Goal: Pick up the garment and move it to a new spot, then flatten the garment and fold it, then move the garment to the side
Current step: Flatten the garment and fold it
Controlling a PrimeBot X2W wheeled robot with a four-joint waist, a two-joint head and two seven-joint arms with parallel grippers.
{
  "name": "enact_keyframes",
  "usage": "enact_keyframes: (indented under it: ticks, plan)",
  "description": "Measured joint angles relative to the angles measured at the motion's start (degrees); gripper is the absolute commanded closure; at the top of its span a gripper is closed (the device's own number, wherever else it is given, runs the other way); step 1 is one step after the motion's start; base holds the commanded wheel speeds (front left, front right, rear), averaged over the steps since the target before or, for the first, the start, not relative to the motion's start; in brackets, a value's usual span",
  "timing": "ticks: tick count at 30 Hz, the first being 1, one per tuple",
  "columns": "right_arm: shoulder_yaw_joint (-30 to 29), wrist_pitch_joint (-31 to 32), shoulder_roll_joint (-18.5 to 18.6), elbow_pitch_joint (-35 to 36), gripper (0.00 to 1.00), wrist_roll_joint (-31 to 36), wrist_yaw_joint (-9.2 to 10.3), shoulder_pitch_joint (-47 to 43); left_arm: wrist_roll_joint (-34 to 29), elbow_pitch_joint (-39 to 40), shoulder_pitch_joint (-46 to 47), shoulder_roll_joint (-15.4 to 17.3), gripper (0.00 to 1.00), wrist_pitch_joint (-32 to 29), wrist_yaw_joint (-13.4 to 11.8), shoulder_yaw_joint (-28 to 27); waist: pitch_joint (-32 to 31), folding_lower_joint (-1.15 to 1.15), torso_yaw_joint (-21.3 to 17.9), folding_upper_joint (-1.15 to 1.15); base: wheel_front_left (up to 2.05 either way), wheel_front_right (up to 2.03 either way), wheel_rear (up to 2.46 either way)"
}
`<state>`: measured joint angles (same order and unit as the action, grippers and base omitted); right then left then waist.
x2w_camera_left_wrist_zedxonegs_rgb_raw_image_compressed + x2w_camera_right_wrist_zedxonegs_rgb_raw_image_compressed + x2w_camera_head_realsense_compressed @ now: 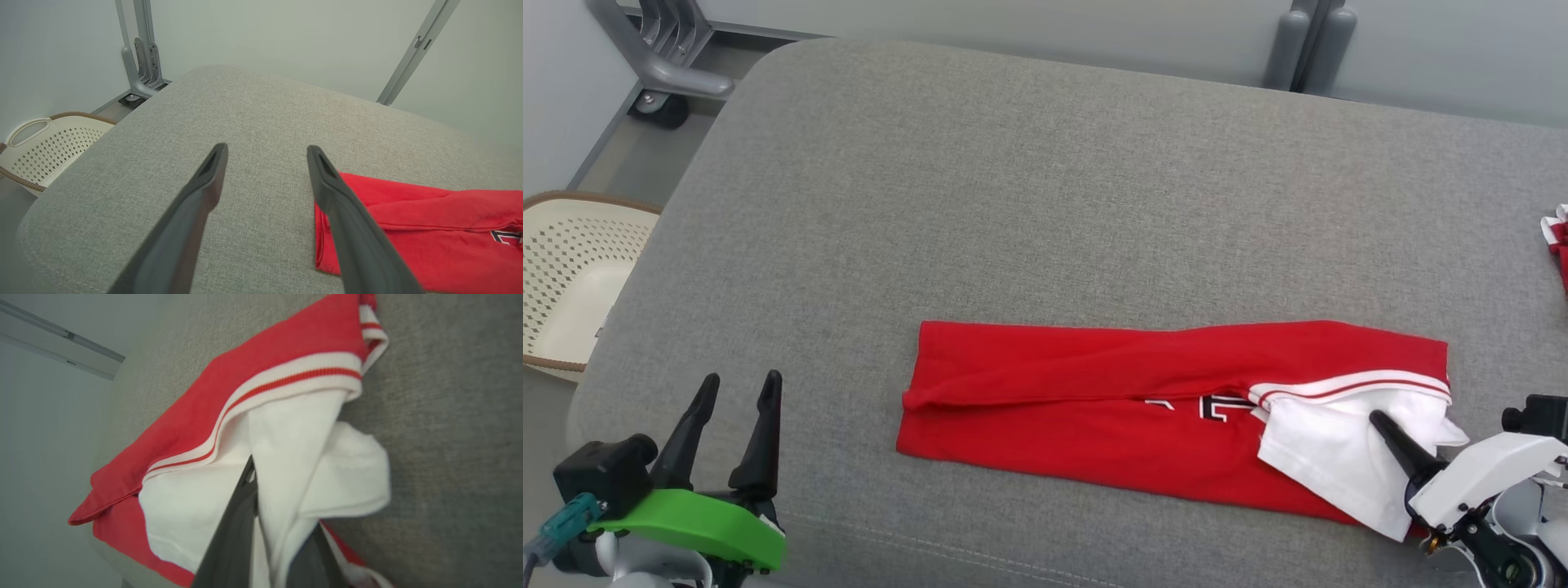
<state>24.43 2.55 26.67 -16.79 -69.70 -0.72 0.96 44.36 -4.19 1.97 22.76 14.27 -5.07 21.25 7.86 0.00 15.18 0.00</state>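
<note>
The garment (1094, 400) is a red shirt with white trim, folded into a long strip across the near half of the grey padded table (1013, 188). Its white sleeve (1331, 457) lies at the strip's right end. My right gripper (1380, 421) reaches in from the lower right and is shut on that sleeve. In the right wrist view the white cloth (196, 498) bunches between the dark fingers (237, 522) of the right gripper (269, 486). My left gripper (742, 378) stands open at the lower left, well clear of the garment's left end (429, 228). Nothing lies between the left gripper's (267, 148) fingers.
A cream perforated basket (572, 269) sits on the floor left of the table, also seen as the basket (49, 151) in the left wrist view. A grey metal frame on a caster (662, 73) stands at the back left. A small red-and-white cloth (1558, 237) lies at the table's right edge.
</note>
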Motion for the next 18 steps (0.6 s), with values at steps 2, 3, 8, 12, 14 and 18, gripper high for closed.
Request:
enact_keyframes:
  ticks: [2,3,8,12,14,18]
  plan:
    - [-1.29,0.01,-0.03,-0.41,1.00,-1.01,-0.54,0.27,-0.41,0.73,-0.69,-0.03,0.00,0.00,-0.09,-1.25,-0.06,0.00,-0.25,0.00,0.00,0.00,0.00]
    - [-2.32,-0.02,0.00,-0.65,1.00,-1.58,-0.60,0.42,-0.46,0.96,-1.10,-0.05,0.00,0.00,-0.27,-1.69,-0.10,0.00,-0.44,0.00,0.00,0.00,0.00]
    - [-7.62,-0.58,3.56,-2.24,1.00,-4.78,-0.74,0.51,-1.42,1.59,-2.60,-0.75,0.00,0.00,-0.34,-2.98,-0.44,0.00,-1.53,0.00,0.00,0.00,0.00]
    - [-10.50,-0.51,7.48,-2.29,1.00,-6.20,-0.93,-1.05,-2.11,2.13,-3.66,-1.92,0.00,0.00,-0.34,-3.37,-0.85,0.00,-2.41,0.00,0.00,0.00,0.00]
    - [-11.48,0.42,8.51,-0.63,1.00,-8.26,-2.03,-1.44,-2.29,2.64,-4.41,-2.05,0.00,0.00,-0.34,-4.01,-1.13,0.00,-2.86,0.00,0.00,0.00,0.00]
    - [-9.91,5.58,10.58,7.70,1.00,-9.76,-4.07,0.06,-2.77,3.01,-5.28,-2.05,0.00,0.00,-0.35,-4.28,-1.39,0.00,-3.89,0.00,0.00,0.00,0.00]
